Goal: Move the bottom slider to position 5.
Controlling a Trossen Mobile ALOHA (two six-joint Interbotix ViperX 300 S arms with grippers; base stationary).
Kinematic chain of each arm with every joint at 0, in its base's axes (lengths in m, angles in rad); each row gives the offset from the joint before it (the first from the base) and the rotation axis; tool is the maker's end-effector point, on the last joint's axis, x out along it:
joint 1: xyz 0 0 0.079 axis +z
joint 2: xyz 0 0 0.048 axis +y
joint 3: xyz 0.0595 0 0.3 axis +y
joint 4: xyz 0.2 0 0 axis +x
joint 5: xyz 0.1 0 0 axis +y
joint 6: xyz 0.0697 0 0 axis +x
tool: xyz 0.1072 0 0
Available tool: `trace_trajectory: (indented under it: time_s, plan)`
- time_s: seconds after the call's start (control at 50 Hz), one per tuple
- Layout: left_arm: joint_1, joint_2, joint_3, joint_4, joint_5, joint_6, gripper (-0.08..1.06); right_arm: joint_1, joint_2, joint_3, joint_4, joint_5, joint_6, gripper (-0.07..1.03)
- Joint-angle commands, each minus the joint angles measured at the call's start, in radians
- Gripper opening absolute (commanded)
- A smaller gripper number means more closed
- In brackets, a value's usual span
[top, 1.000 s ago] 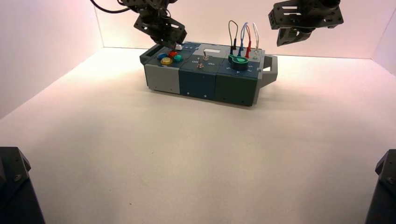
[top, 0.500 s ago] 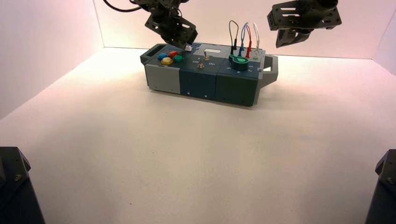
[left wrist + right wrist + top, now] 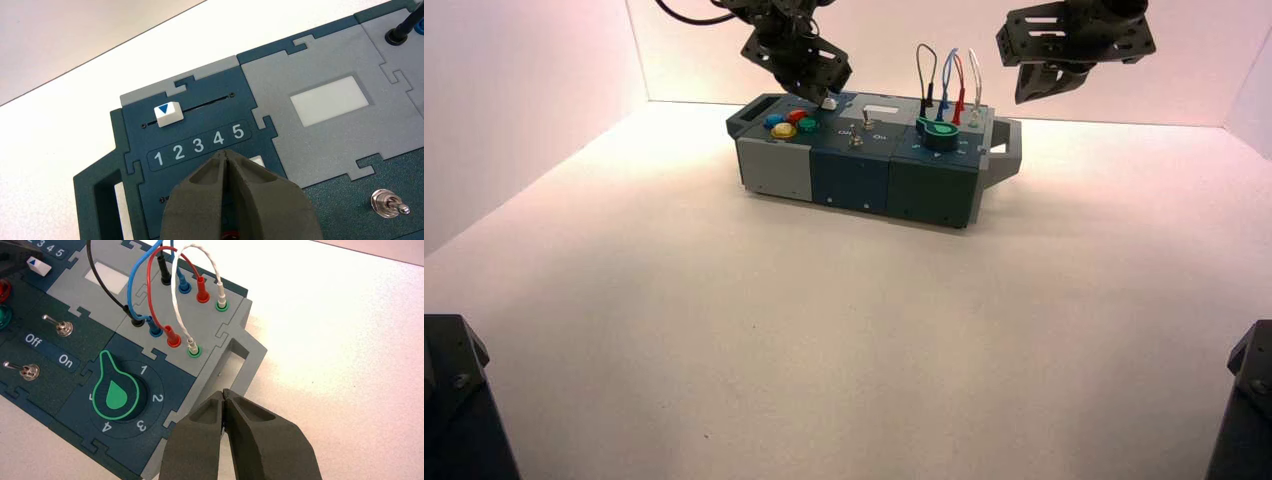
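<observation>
High view: L pincer (image 3: 826, 96) nr white squarish knob (image 3: 829, 104).

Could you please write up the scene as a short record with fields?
task: move the bottom slider to position 5
bottom slider: white knob, its pointer at 5
other slider: white knob, pointer between 1 and 2
working tool: left tool, shut, over the dark blue panel by the bottom slider
idle tool: right tool, shut, over the box's right end
rotary knob: black and green, front right of the box
wires: black, blue, red, white
</observation>
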Motion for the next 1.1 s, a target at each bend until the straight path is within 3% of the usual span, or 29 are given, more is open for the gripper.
trace_trajectory:
  time_s: [0.02,0.72,1.1]
  plan:
    - [-0.041,-0.020,-0.009,-0.002,0.003,0.006,-0.03,0.000,-0.017,-0.025,0.002,-0.005,0.002,-0.02]
    - [0.060,-0.066,0.069,-0.008,-0.048,-0.005,-0.03,0.000,-0.015,-0.025,0.000,-0.003,0.002,-0.02]
    - [0.066,-0.104,0.078,-0.008,-0.046,-0.005,-0.03,0.000,-0.012,-0.025,0.000,-0.003,0.002,-0.02]
